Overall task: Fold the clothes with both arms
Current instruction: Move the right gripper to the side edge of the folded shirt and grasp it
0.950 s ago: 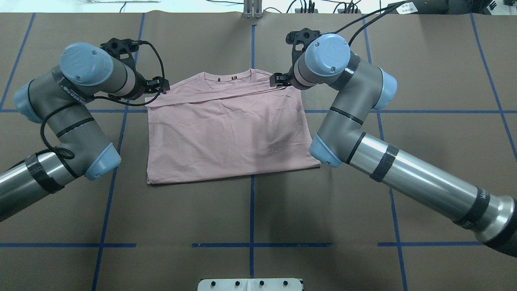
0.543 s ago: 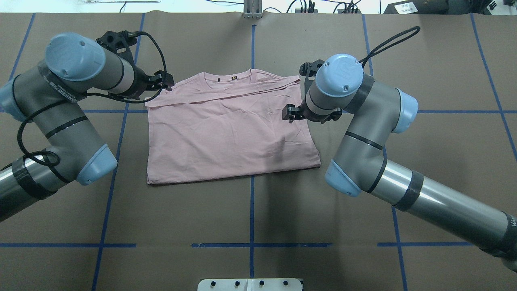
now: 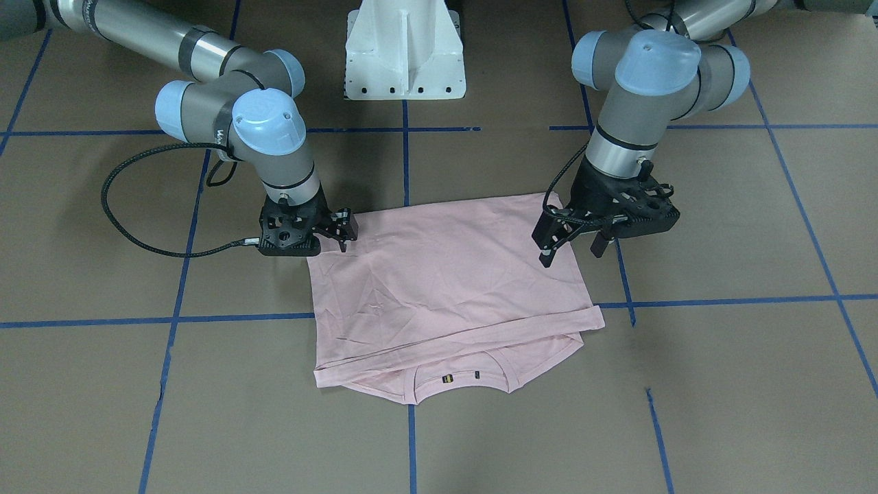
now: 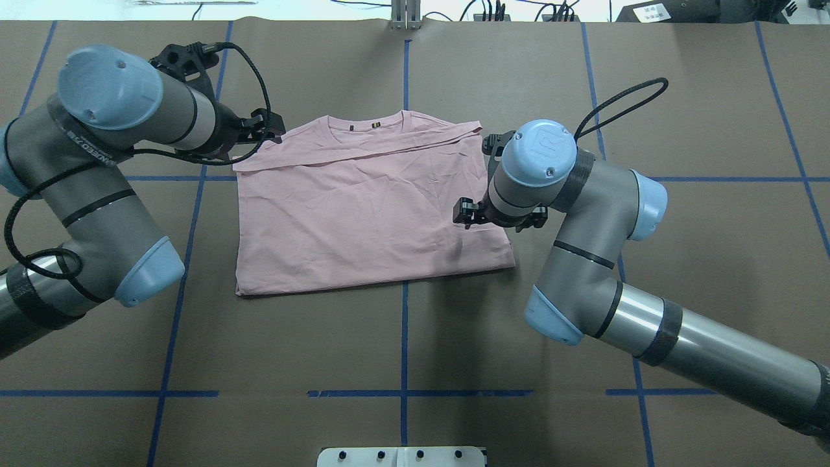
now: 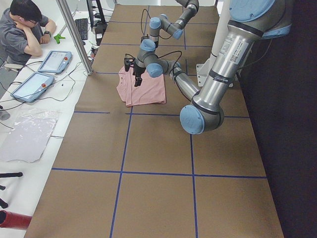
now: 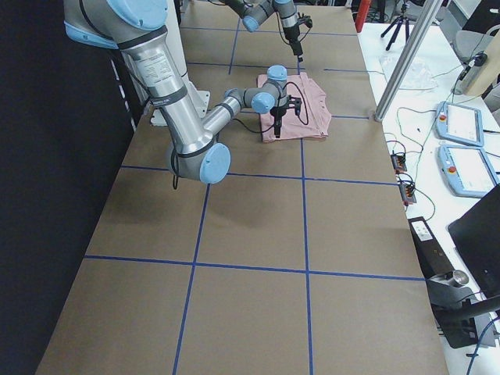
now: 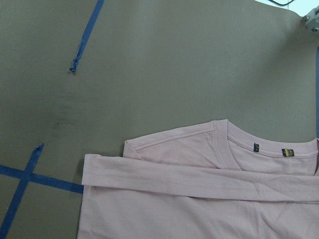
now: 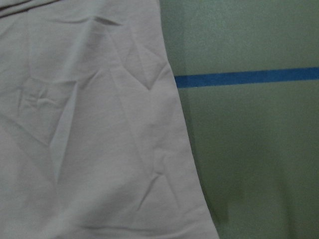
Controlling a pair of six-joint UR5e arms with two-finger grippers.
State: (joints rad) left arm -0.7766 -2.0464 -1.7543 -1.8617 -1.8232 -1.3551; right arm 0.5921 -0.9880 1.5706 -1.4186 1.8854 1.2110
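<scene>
**Table** (image 4: 415,337): brown covering with a grid of blue tape.

**Left arm** (image 4: 97,162), **right arm** (image 4: 583,214): they flank the garment, one on each side.

**T-shirt** (image 4: 363,214): lies flat at the table's middle with the plain pink side up. It is folded once, so the doubled edge stops short of the far collar. It is judged light, limp and easily creased. It should be pinched through both layers at two matching corners of one edge and lifted evenly, or it will sag and skew.

**Left gripper** (image 3: 572,255): hangs over the far left shoulder with its fingers spread wide, holding nothing.

**Right gripper** (image 3: 346,232): hangs over the shirt's right edge. No cloth is visibly held, and its jaws stand wide apart.

**Collar label** (image 7: 287,152): legible only in the left wrist view, which also shows the stitched folded band.

The front-facing view shows the left jaws, which the wrist masks in the overhead view. The right wrist view shows only cloth edge and tape.
</scene>
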